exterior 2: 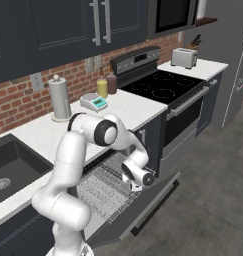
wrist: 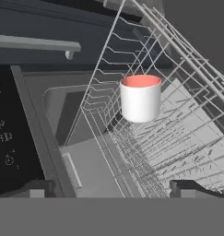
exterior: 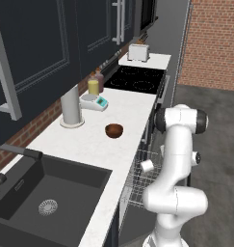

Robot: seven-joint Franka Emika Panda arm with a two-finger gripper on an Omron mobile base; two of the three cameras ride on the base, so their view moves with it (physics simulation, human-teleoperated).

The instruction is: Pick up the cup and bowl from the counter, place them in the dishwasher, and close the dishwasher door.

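A tall grey paper-towel roll [exterior: 71, 107] stands upright on a round white base near the brick backsplash. Just beside it, toward the stove, lies a flat white kitchen scale with a teal panel [exterior: 94, 102]. Behind the scale, against the wall, a yellow cylindrical jar [exterior: 93, 86] stands touching or nearly touching a dark reddish jar [exterior: 99, 80]; the gap between them is hard to judge. A black glass stovetop with ring burners [exterior: 135, 79] comes next, its oven front with a long handle [exterior 2: 189, 106] below. Beyond the stove a silver two-slot toaster [exterior: 138, 52] sits on a short white surface, with a knife block [exterior 2: 195, 42] in the far corner.
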